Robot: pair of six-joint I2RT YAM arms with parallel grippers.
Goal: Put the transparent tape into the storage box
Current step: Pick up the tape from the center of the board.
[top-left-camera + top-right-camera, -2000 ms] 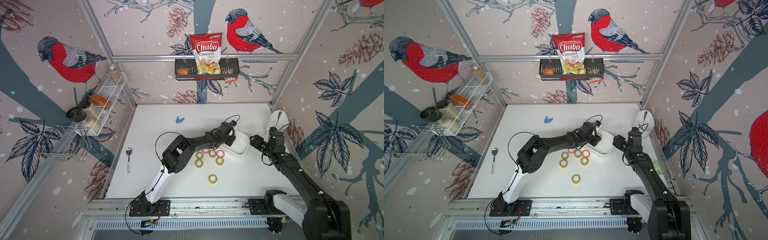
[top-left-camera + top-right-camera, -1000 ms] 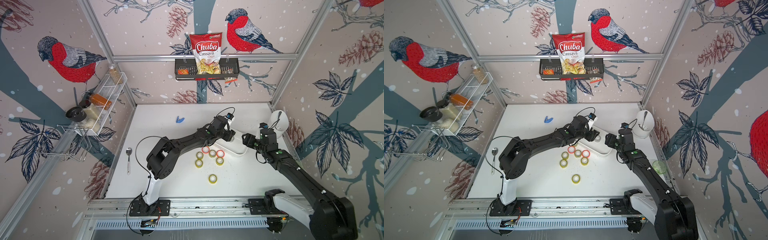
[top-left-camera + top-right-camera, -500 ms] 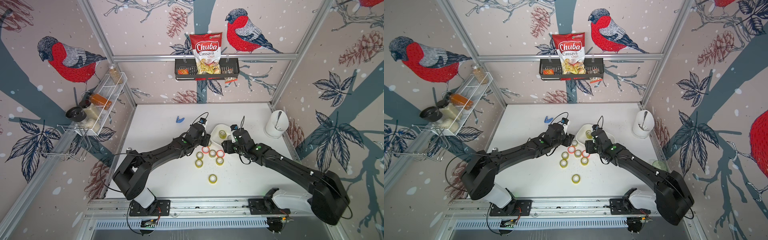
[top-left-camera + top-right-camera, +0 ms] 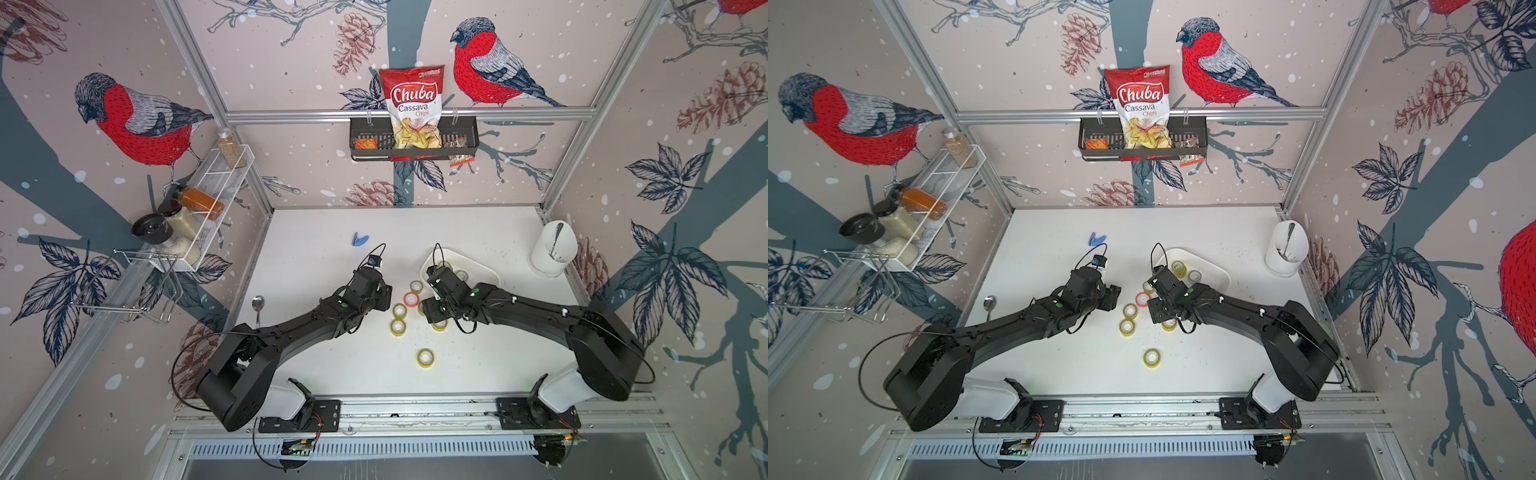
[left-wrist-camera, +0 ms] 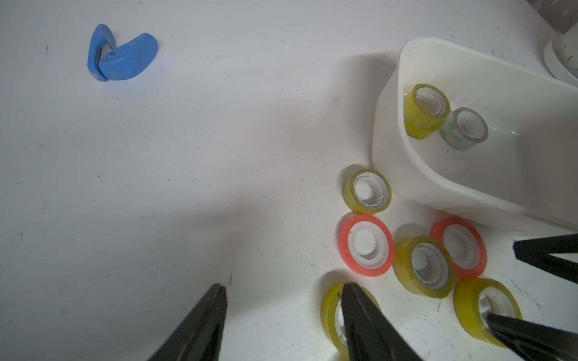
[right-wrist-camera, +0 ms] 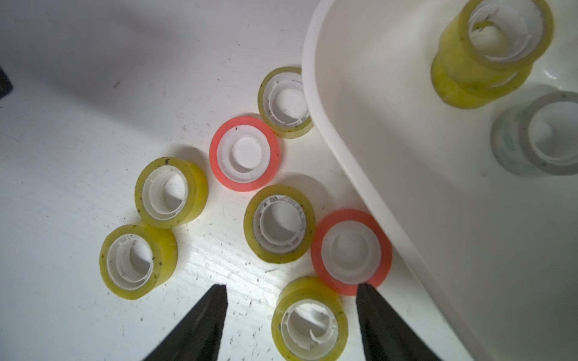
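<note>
Standing released, the right hand (image 6: 291, 285) has one yellowish transparent tape roll (image 6: 309, 325) between its fingers on the white worktop (image 6: 78, 187), ungripped. The left hand (image 5: 283, 284) is released, empty. The shallow white plastic storage box (image 6: 331, 131), cut off by the frame, holds more rolls. The red bag (image 4: 413, 104) reads "Chuba Cassava Chips".

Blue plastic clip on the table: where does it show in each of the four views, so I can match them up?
In a top view: blue clip on bare table near the back wall, left of the storage box.
In a top view: same spot.
Left wrist: blue clip alone on bare table, apart from the box.
Right wrist: not in it.
Shared landmark: the storage box, seen in all four.
</note>
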